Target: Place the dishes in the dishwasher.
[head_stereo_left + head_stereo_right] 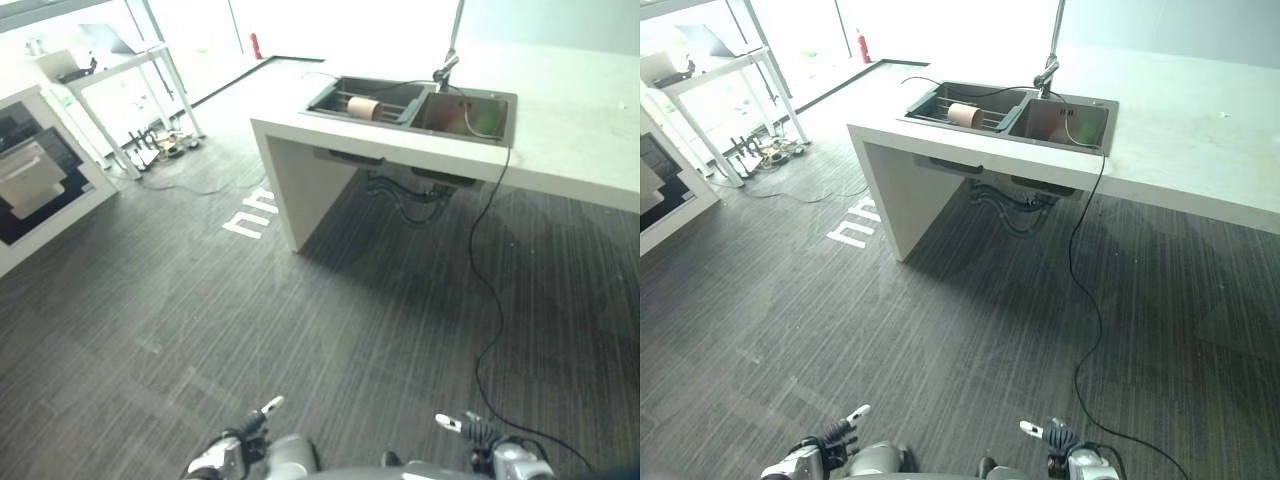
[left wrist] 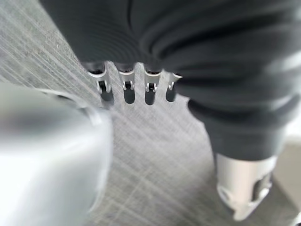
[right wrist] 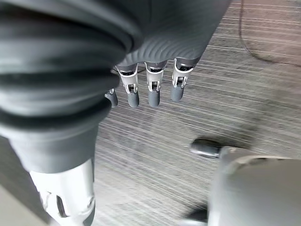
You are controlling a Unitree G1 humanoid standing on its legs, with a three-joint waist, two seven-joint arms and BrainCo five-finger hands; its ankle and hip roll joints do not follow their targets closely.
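A white counter [image 1: 560, 120] stands far ahead with a double sink [image 1: 330, 100] set into it. A tan cup [image 1: 363, 107] lies on its side on a wire rack in the left basin. In the right basin [image 1: 455, 112] sits something greenish that I cannot make out. Both hands hang low by my sides, far from the counter. My left hand [image 1: 228, 455] is open, its fingers [image 2: 127, 89] straight over the carpet and holding nothing. My right hand [image 1: 482, 435] is open too, with its fingers [image 3: 153, 92] relaxed and empty.
Dark striped carpet [image 1: 300, 330] stretches between me and the counter. A black cable [image 1: 490, 290] runs from the sink down across the floor on the right. A white cabinet with dark fronts [image 1: 35, 185] stands at the left, and a white table [image 1: 120, 70] behind it.
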